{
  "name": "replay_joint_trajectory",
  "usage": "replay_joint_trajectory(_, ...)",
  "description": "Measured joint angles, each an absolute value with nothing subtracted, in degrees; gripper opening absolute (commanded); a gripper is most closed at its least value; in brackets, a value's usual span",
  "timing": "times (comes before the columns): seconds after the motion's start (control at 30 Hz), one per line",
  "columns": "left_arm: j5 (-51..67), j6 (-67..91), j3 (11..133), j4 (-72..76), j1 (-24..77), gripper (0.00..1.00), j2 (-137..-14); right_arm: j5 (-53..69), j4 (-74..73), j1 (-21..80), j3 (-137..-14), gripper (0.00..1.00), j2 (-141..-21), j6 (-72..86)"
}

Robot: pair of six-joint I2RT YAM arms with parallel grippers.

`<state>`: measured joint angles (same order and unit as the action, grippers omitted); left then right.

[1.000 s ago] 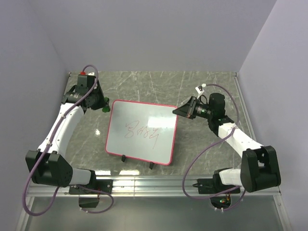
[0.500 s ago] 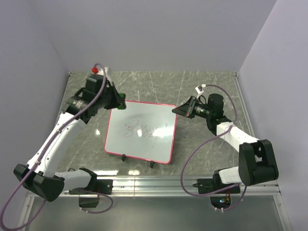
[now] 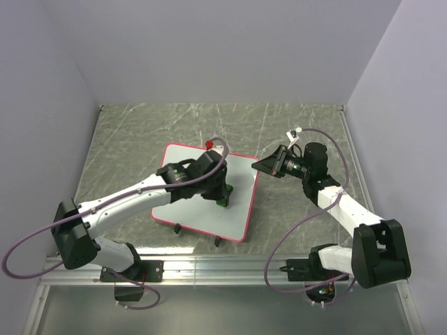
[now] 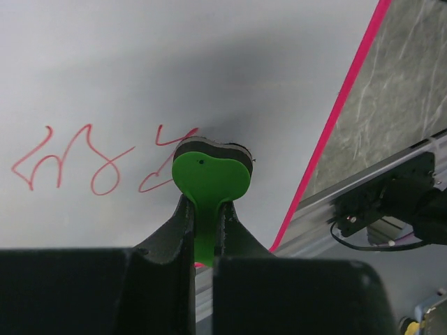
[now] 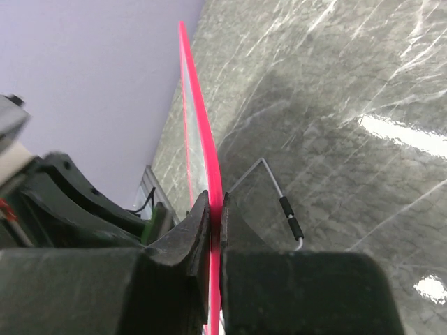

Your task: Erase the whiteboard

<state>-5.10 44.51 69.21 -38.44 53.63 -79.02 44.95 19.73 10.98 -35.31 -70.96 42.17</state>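
The whiteboard (image 3: 237,174), white with a thin red-pink frame, lies tilted at the table's middle, propped on a wire stand (image 5: 279,195). Red scribbles (image 4: 84,164) show on it in the left wrist view. My left gripper (image 3: 222,197) is shut on a green eraser (image 4: 209,178) and holds its dark pad against the board at the right end of the scribbles. My right gripper (image 3: 260,167) is shut on the board's right frame edge (image 5: 209,188). Two small black clips (image 3: 179,228) sit on the board's near edge.
The marble-patterned table (image 3: 293,125) has walls at the back and both sides. A metal rail (image 3: 230,264) with cables runs along the near edge. The left arm (image 3: 133,195) reaches across the board's left part.
My left arm has swung from the table's back left corner over the board and now holds the eraser against its middle. The right gripper has stayed at the board's right edge.
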Motion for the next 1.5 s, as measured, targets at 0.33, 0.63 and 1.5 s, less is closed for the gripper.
replay_joint_trajectory(0.33,-8.8,46.8,68.2,-35.9,57.2,0.0,-83.3,44.2,17.9,11.1,-33.2,0.0,-67.5,41.1)
replay_joint_trajectory(0.63,-8.8,46.6,66.4,-32.6,57.6,0.0,-85.4,43.5,17.0,10.9,-32.2,0.0,-67.2,39.6)
replay_joint_trajectory(1.5,-7.0,42.9,59.0,-31.5,60.6,0.0,-82.7,44.6,18.5,10.6,-32.8,0.0,-69.6,38.6)
